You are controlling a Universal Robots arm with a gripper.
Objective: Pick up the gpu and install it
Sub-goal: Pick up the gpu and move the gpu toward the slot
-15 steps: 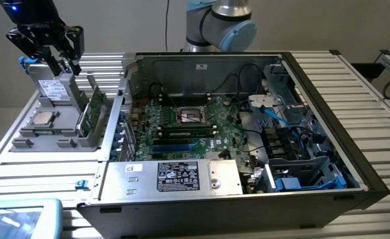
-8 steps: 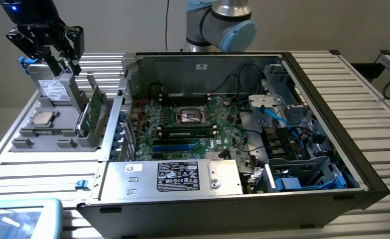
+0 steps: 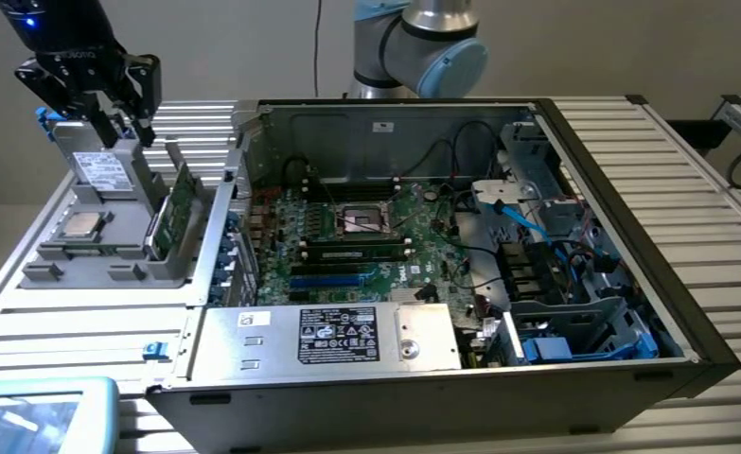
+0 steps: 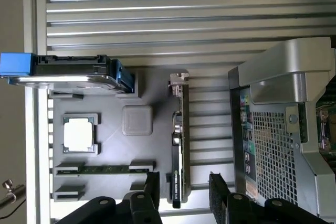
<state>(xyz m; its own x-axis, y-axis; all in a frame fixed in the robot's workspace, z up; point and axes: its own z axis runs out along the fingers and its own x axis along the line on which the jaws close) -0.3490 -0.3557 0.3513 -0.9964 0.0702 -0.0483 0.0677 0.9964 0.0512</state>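
Note:
The gpu (image 3: 174,213) stands on its long edge in a slot of the grey holder tray (image 3: 55,255), just outside the open computer case's wall at the exterior view's left. From the wrist, the gpu (image 4: 178,145) appears edge-on as a thin dark strip with its silver bracket at one end. My gripper (image 3: 115,128) hangs well above the tray, over the gpu. My gripper (image 4: 185,190) is open, its two black fingers (image 4: 152,187) standing apart on either side of the card's line and holding nothing.
The holder tray (image 4: 113,90) also carries a square silver processor (image 4: 80,133), a memory stick (image 4: 105,169) and an upright hard drive (image 4: 73,69). The open case (image 3: 623,236) holds the green motherboard (image 3: 344,227), cables and a power supply (image 3: 332,336). Slatted aluminium table (image 3: 67,326) lies all around.

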